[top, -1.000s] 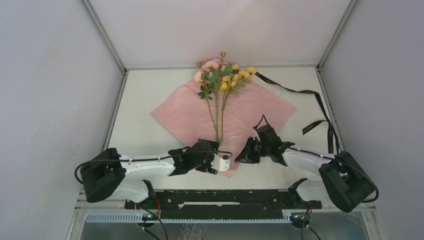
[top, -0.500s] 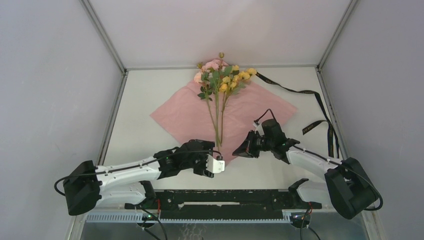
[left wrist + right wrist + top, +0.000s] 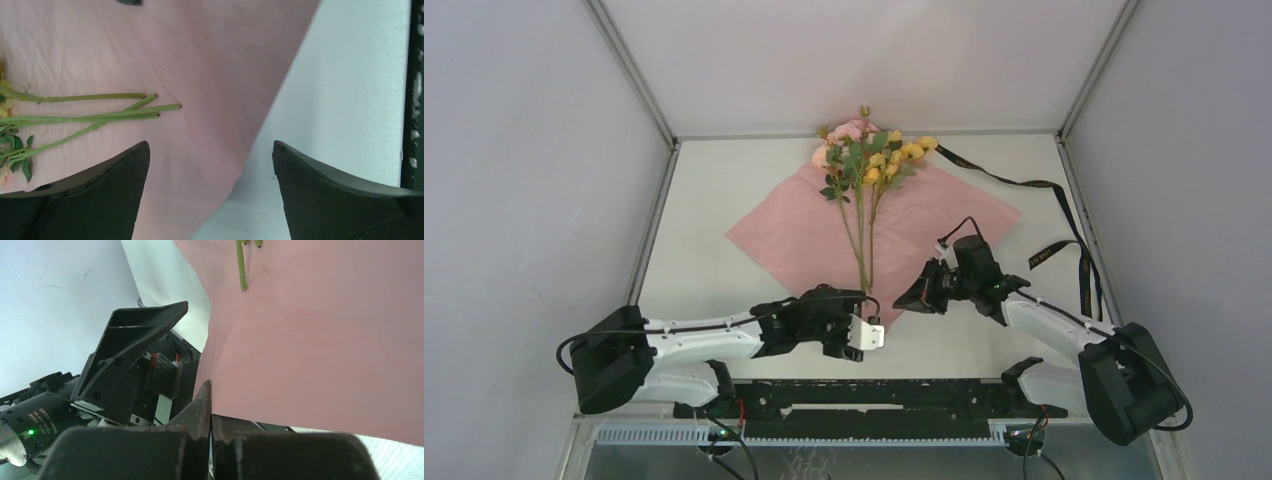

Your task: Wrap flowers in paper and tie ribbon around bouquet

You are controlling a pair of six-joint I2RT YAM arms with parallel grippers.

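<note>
1. The paper (image 3: 804, 230) lies mostly flat like a diamond mid-table (image 3: 704, 200), its near part lifted, pale pink side up. The flowers (image 3: 864, 160) sit on top, blossoms at the far corner and stems (image 3: 100, 112) pointing near. The ribbon (image 3: 1064, 215) runs from beside the blossoms down the right side.
2. The right gripper (image 3: 209, 390) is clamped tight, pinching the paper's near-right edge from what I can see. The left gripper (image 3: 210, 147) gapes wide over the near corner, holding nothing.
3. My guess on handling: the paper's thin, light and floppy and will crease easily, so pinch right at an edge or corner and fold gently. The flowers look light and may roll, so go for the stems.
</note>
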